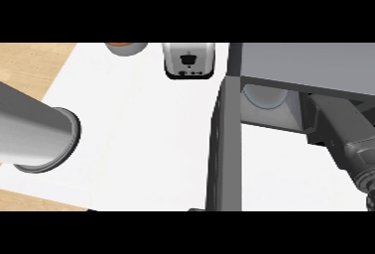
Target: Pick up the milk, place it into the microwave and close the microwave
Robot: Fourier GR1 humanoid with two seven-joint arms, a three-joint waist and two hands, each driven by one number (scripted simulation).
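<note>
Status at this moment:

1. Microwave. The microwave (307, 62) occupied the upper right of the frame. The microwave door (224, 149) stood open, seen edge-on as a grey panel running down the centre of the frame to the lower edge. The pale turntable plate (264, 95) was partly visible inside the cavity.

2. Right arm. The right forearm (364, 173) entered from the lower right. The right robot hand (336, 124) reached into the cavity, and its forward part was hidden under the microwave's roof. It could not be determined whether this hand was open or closed, or whether it held anything.

3. Left arm. A large grey cylinder standing on the bench filled the left edge. The left robot hand did not appear in the view.

4. Milk. The milk was not visible anywhere. No carton stood on the white bench (139, 129), which carried only a toaster (189, 60) and a bowl (126, 48) along the upper edge and the grey cylinder at the left edge.

Assessment: the pick-up appeared complete, since the milk was off the bench, and placement appeared to be in hand or just finished. Release could not be confirmed. Outstanding steps: clear the right arm from the cavity, then swing the door shut.
</note>
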